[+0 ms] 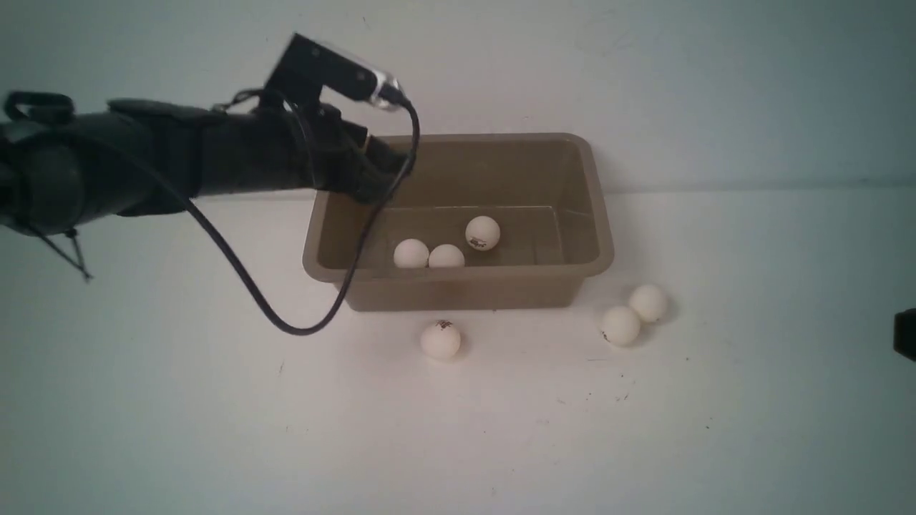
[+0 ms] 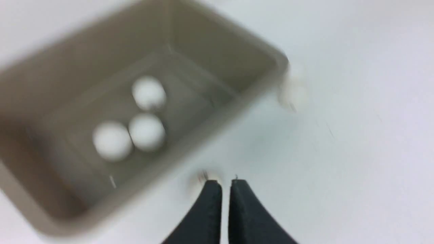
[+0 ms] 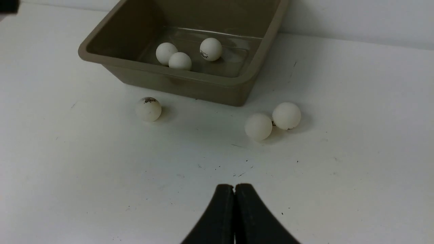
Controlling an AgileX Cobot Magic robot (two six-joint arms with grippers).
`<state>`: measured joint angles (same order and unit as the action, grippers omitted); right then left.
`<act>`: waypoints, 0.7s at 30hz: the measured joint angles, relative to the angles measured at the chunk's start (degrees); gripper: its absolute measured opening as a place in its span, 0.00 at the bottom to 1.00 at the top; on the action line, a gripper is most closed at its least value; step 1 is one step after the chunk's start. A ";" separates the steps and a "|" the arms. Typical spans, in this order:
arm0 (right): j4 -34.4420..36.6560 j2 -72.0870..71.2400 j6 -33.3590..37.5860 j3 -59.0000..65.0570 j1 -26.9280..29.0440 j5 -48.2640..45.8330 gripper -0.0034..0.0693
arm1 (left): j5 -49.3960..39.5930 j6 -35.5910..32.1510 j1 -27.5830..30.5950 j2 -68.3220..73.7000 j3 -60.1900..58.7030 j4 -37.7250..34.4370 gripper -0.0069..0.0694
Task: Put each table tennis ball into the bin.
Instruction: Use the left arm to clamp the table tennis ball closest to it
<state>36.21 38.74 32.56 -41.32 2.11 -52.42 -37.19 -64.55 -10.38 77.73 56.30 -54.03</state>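
Observation:
The taupe bin (image 1: 458, 290) stands mid-table with three table tennis balls (image 1: 446, 256) resting on its floor. One marked ball (image 1: 440, 339) lies on the table just in front of the bin. Two more balls (image 1: 620, 325) touch each other off the bin's front right corner. My left gripper (image 1: 390, 161) hovers over the bin's far left corner. In the blurred left wrist view it (image 2: 225, 181) is shut on nothing, with the bin (image 2: 220, 51) and its balls (image 2: 146, 131) below. My right gripper (image 3: 234, 185) is shut and empty, low over the table, short of the pair of balls (image 3: 258, 126).
A black cable (image 1: 286, 325) loops down from the left arm over the table, left of the bin's front. A dark bit of the right arm (image 1: 906, 332) shows at the right edge. A white wall rises behind the bin.

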 joint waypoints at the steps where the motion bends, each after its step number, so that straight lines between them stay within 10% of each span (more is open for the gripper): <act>1: 0.00 0.00 0.00 0.00 0.00 0.00 0.03 | 0.12 1.16 0.00 -1.19 -1.73 0.47 0.10; 21: -0.06 0.00 0.04 0.00 0.00 0.00 0.03 | 18.74 6.94 -7.39 2.69 -16.07 -9.99 0.09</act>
<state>36.15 38.74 32.60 -41.32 2.11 -52.42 -18.45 -57.61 -17.77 80.42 40.23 -64.02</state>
